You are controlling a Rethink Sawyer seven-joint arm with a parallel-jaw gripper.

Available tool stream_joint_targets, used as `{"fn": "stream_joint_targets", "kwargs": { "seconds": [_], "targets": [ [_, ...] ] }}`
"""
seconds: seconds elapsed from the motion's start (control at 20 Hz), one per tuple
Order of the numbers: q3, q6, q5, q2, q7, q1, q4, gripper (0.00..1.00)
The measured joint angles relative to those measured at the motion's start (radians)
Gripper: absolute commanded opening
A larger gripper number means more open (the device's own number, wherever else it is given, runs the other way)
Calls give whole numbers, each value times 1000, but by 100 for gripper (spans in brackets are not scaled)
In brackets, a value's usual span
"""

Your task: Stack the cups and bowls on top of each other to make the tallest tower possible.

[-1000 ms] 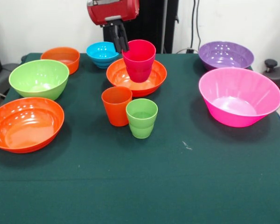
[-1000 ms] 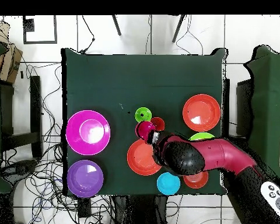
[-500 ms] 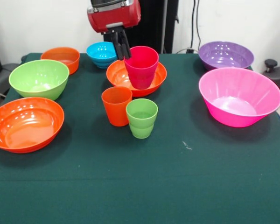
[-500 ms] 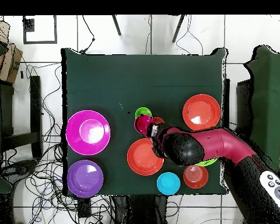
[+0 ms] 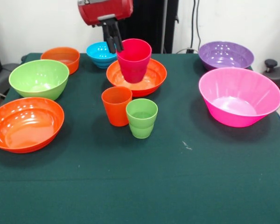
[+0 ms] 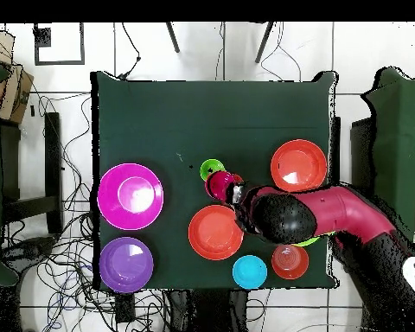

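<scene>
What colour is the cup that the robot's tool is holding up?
Magenta-red cup, clearest in the front view, gripped at its rim by the tool.

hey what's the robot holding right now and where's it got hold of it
The end effector holds the magenta-red cup by its rim, on the side toward the blue bowl.

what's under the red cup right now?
In the overhead view the red cup, gripped at its rim by the gripper, sits over the orange cup. In the front view it overlaps the wide orange bowl. Its underside is hidden.
</scene>
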Motion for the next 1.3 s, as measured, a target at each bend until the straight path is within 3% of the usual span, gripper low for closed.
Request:
{"fn": "stream_joint_targets", "kwargs": {
  "seconds": [0.4, 0.8, 1.3],
  "targets": [
    [23, 49, -2, -4, -61, -28, -19, 0],
    [22, 52, -19, 51, -79, -16, -97, 0],
    [18, 127, -26, 172, -101, 33, -318, 0]
  ]
}}
